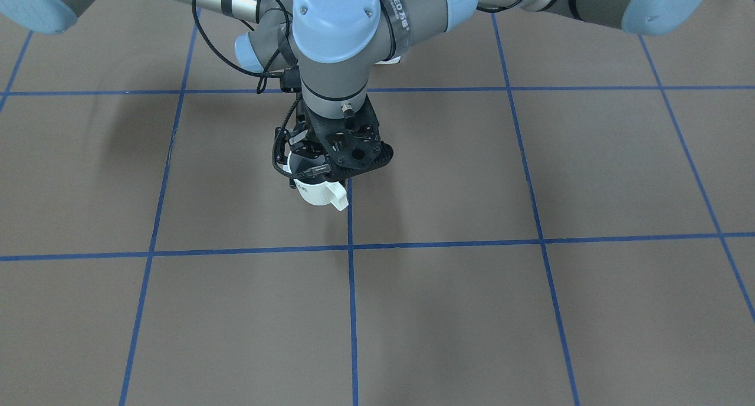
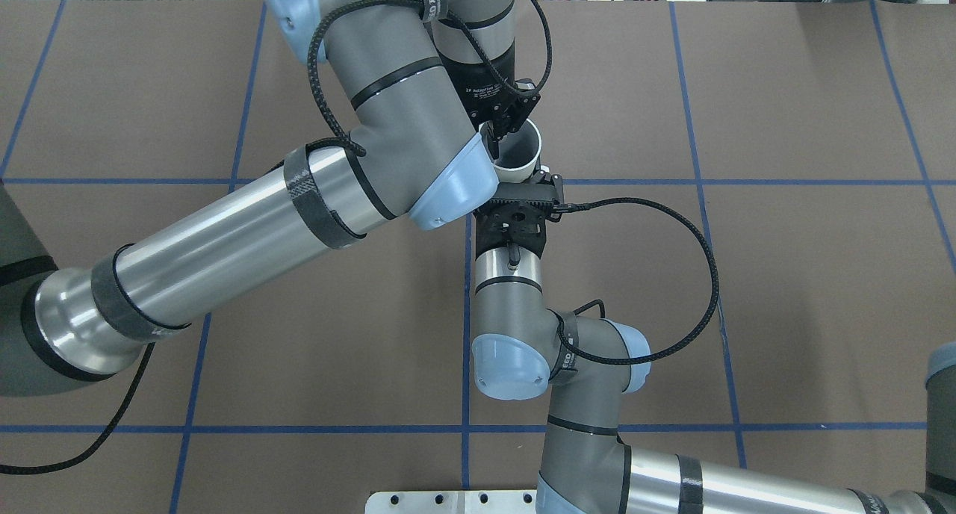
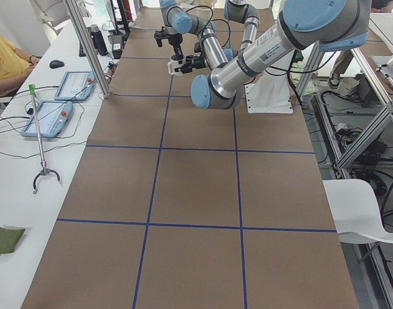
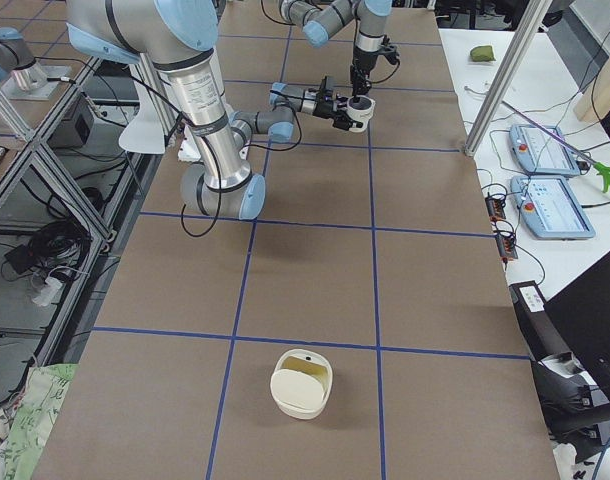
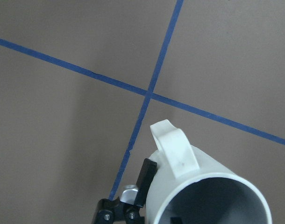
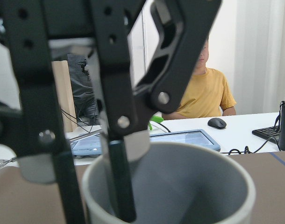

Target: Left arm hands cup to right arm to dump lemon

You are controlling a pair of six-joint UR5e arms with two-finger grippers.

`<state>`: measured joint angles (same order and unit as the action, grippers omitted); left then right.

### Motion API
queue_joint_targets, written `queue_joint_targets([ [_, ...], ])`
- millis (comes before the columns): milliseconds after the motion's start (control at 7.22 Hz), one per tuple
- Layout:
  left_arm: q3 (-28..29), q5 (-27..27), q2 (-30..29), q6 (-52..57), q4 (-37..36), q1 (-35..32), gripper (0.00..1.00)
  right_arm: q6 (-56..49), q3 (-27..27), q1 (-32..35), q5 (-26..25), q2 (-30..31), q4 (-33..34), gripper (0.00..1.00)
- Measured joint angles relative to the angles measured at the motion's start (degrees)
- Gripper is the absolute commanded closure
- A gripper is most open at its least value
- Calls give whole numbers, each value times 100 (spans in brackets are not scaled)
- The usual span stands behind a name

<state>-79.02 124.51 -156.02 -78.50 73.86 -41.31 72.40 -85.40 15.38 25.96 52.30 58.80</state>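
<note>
Cup (image 2: 523, 159) hangs upright off the table (image 2: 784, 275), upper centre of the overhead view, mid-handover: the left gripper (image 2: 494, 142) drops in from above, nearly closed, one finger inside the rim and one outside, seemingly pinching the wall. The right gripper (image 4: 347, 107) lies level at the near side, fingers flanking the body; can't tell if it is clamped. Next, probably: left firms its hold, right lets go; lemon unseen, cup bottom hidden. Smooth glazed-looking cream cylinder, grey inside, squarish loop handle (image 5: 173, 149), likely slick; table matte brown.
</note>
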Motion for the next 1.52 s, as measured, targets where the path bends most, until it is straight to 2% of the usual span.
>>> queue_joint_targets([
  [138,-8,0,-1,-8,-7,-3,100,-6,0,3,-3,3,2,0],
  [554,-34,6,-16,-8,-1,-3,100,-14,-39,-8,2,23,-2,0],
  [969,-111,17,-23,-6,-5,-65,100,1,-3,-144,3,367,1,0],
  [1523,-441,397,33,28,1,-572,100,-4,27,-302,34,619,-17,0],
])
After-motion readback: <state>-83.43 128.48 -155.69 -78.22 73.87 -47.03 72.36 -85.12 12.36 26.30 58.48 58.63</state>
